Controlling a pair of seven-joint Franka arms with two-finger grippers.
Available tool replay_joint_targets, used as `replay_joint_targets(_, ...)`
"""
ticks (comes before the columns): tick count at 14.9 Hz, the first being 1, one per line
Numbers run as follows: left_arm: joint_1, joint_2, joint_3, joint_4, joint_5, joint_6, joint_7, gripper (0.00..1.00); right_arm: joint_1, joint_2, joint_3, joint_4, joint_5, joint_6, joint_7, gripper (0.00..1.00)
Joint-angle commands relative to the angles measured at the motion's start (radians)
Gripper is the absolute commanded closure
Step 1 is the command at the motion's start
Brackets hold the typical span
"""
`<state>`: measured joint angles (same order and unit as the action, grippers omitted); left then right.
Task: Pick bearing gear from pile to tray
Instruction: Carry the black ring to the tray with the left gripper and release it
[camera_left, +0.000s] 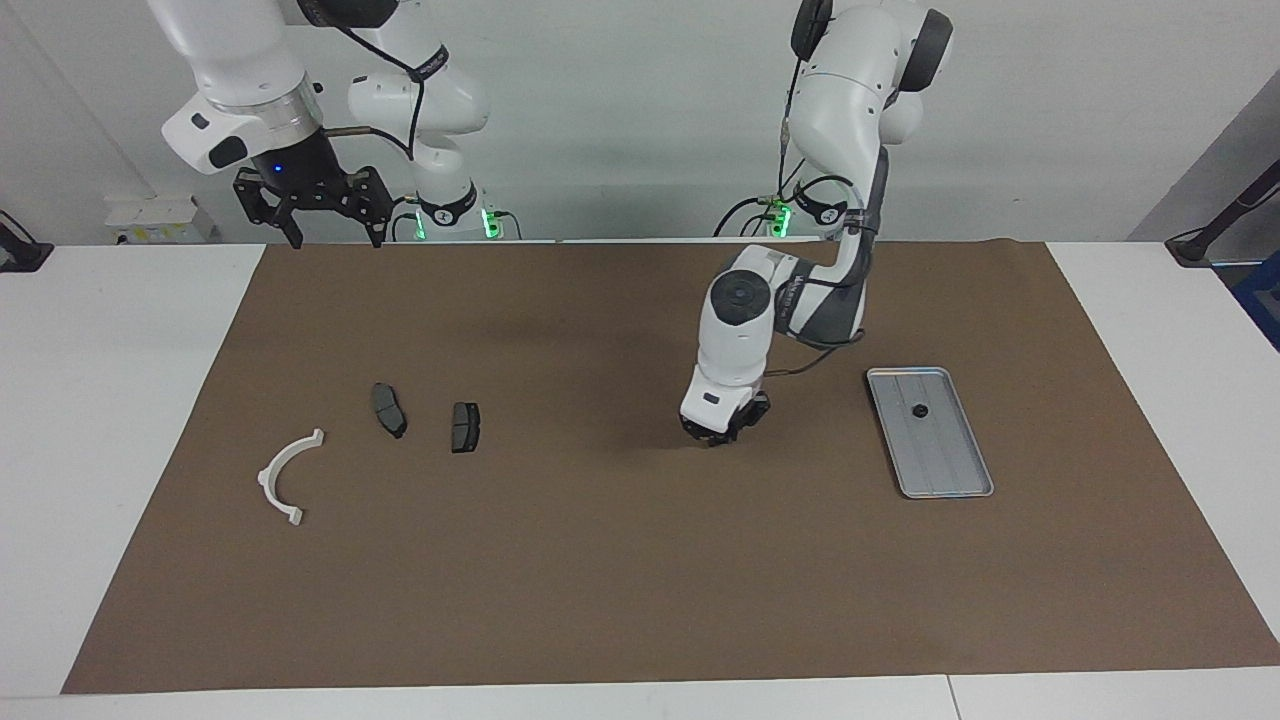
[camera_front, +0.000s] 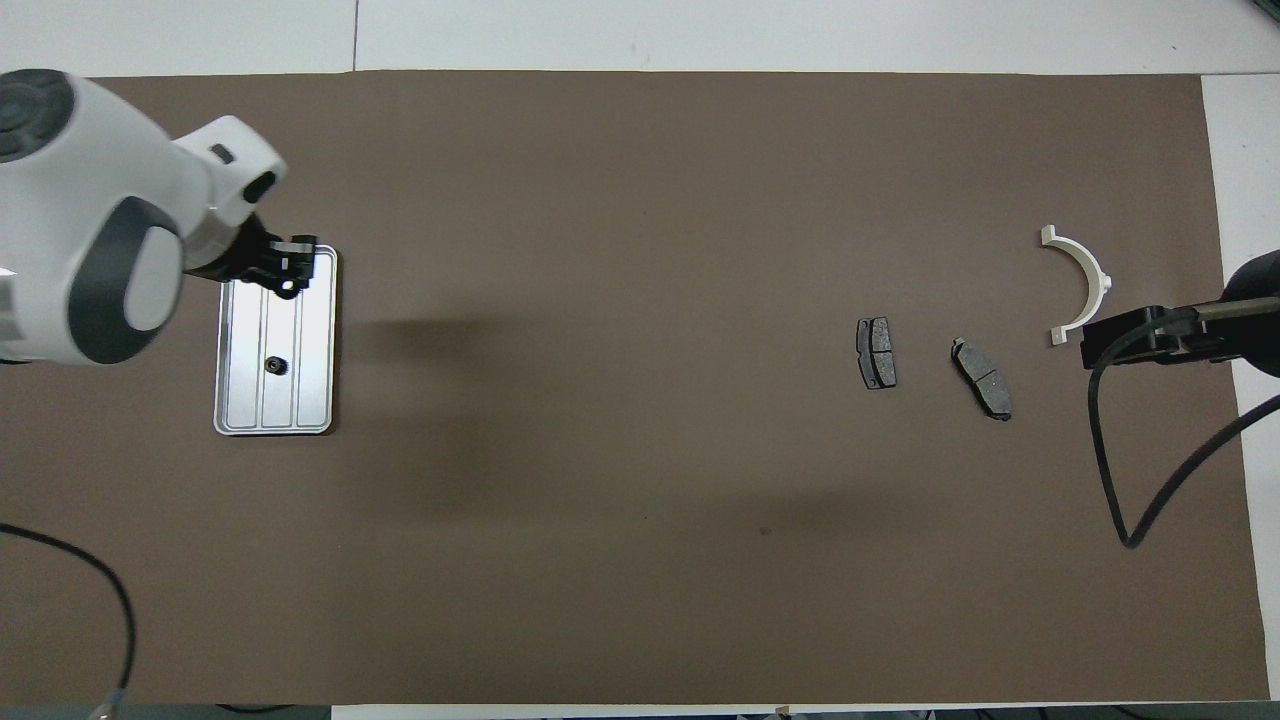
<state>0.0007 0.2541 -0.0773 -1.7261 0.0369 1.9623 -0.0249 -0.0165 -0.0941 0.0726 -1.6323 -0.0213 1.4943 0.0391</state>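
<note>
Tray (camera_left: 945, 462) of silver-grey metal, flat and shallow with a raised rim, lies on the brown mat (camera_left: 600, 580) toward the left arm's end of the table (camera_left: 120, 400). One small black round bearing gear (camera_left: 917, 410) sits in it.

The two views disagree about the left hand (camera_left: 718, 437). The facing view shows it low over bare mat, between the tray and the two dark grey brake pads (camera_left: 389, 410) (camera_left: 465, 427). The overhead view shows it over the tray's rim at the end farther from the robots, with the gear in the tray nearer to the robots than the hand. This hand is clenched, most likely on something it carries, but what that is cannot be told.

The right hand (camera_left: 335, 240) waits, released with its fingers spread wide, raised over the mat's edge at the right arm's end. Both brake pads and the white curved arc bracket (camera_left: 285, 475) lie on the mat well apart from it, with the bracket toward the right arm's end from the pads.
</note>
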Motion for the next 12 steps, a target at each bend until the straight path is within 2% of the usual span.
replay_joint_targets(1,0.068,-0.013,-0.015,-0.178,-0.02,0.22,0.137,1.0,0.0,-0.01,-0.002,-0.011,0.02,0.003,0.019,0.0)
replay_joint_targets(3,0.074,0.002,-0.013,-0.271,-0.02,0.381,0.141,1.0,0.0,-0.01,0.0,-0.012,0.021,0.009,0.019,0.0)
replay_joint_targets(4,0.076,0.008,-0.013,-0.289,-0.02,0.412,0.141,1.0,-0.003,-0.01,0.0,-0.011,0.021,0.012,0.018,0.0)
replay_joint_targets(9,0.078,0.019,-0.013,-0.299,-0.02,0.422,0.148,1.0,-0.008,-0.007,0.0,-0.012,0.021,0.017,0.018,0.0)
replay_joint_targets(12,0.09,0.022,-0.013,-0.337,-0.02,0.452,0.178,1.0,-0.007,-0.009,0.0,-0.012,0.021,0.017,0.018,0.0)
